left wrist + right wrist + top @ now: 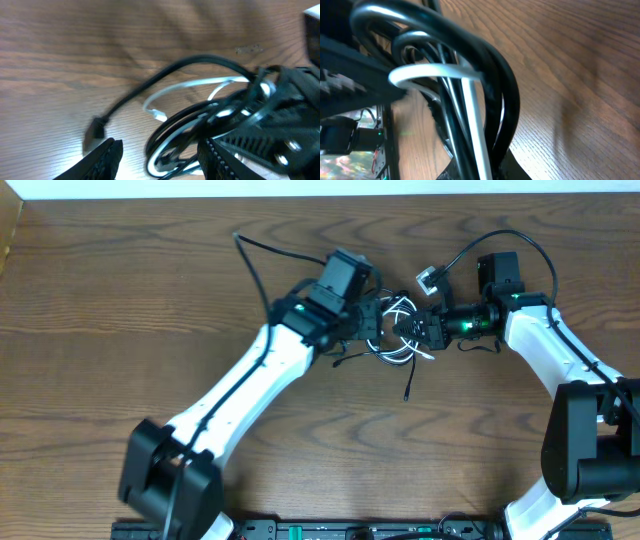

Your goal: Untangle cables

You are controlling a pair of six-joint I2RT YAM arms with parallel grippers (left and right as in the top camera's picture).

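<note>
Looping cable bundle (400,315) in right claw (426,330), left claw (374,330) agape

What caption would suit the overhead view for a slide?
Overhead view: the left gripper and right gripper meet at the tangled black and white cables above a wooden table.
</note>
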